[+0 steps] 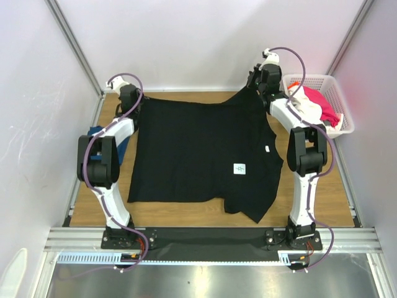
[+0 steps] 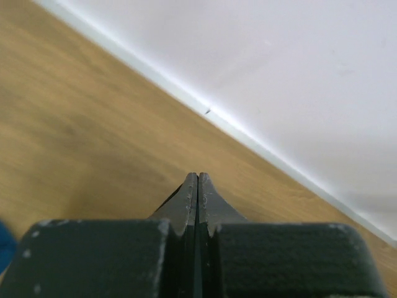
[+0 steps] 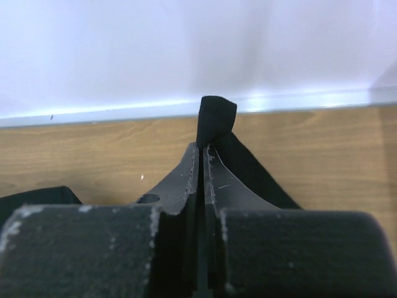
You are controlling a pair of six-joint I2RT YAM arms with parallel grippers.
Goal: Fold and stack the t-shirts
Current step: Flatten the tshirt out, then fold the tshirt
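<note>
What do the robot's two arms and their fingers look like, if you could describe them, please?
The left arm and right arm are alike: slim white links joined by bulky black joint housings, each trailed by a looping purple cable. The left gripper and right gripper have black fingers that taper to thin tips from blocky bases, flecked with pale scuffs.

The large black cloth t-shirt [image 1: 192, 149] covered the middle of the light wooden table [image 1: 186, 213], leaving bare passage along the near edge and right side, while a white plastic lattice basket [image 1: 313, 77] blocked the far right corner and a dark blue cloth shirt [image 1: 122, 149] the left edge.
</note>
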